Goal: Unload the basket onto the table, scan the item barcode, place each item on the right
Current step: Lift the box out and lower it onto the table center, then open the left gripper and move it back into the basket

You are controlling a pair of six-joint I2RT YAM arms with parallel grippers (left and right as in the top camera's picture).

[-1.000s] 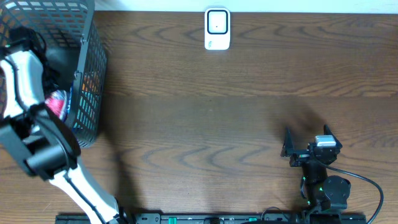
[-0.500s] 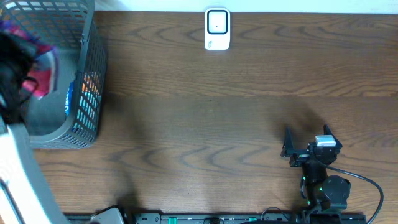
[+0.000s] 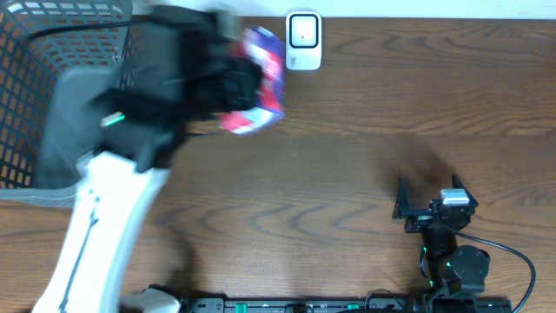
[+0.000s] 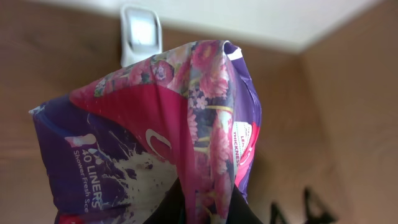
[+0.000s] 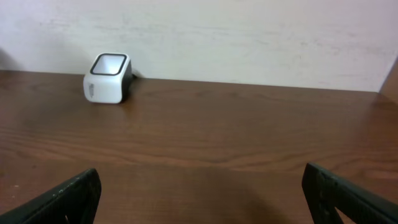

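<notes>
A purple and pink floral pack of liners (image 3: 258, 80) (image 4: 161, 143) hangs in the air, pinched by my left gripper (image 3: 228, 87) (image 4: 205, 205), which is shut on its lower edge. No barcode shows on the faces I see. The white scanner (image 3: 303, 40) (image 4: 141, 34) (image 5: 108, 78) stands at the table's far edge, just right of the pack in the overhead view. My right gripper (image 3: 427, 202) (image 5: 202, 199) rests low at the front right, open, with nothing between its fingers.
A grey mesh basket (image 3: 52, 96) stands at the far left, partly covered by my left arm. A cable runs from the base of the right arm (image 3: 456, 265) at the front edge. A pale wall (image 5: 249, 37) rises behind the scanner.
My left arm has lifted the pack out of the basket and swung it right, up to the scanner. The right arm has not moved.
</notes>
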